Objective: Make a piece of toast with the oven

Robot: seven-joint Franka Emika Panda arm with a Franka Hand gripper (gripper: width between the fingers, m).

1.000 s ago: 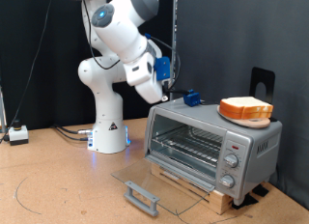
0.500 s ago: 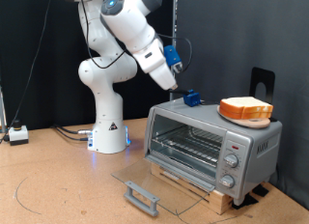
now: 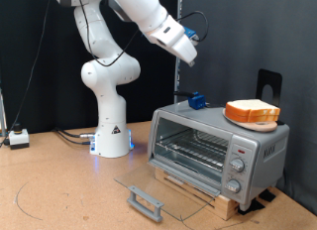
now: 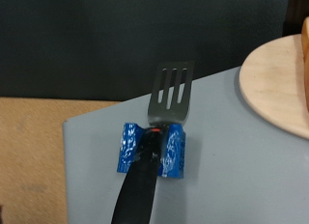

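Evidently the work is at an early stage. The toaster oven (image 3: 220, 149) stands by the counter's right edge in the exterior view, its glass door (image 3: 158, 185) already folded down flat with the bar handle (image 3: 146, 202) out front, and the wire rack (image 3: 193, 151) inside bare. The slice of bread (image 3: 252, 110) sits on a wooden plate (image 3: 251, 118) on the oven's roof, not yet loaded. A slotted spatula (image 4: 159, 123) in a blue holder (image 4: 150, 150) rests on that roof too. The gripper (image 3: 188, 54) hangs high above, apart from everything; I cannot tell how wide it stands. No legible writing shows.
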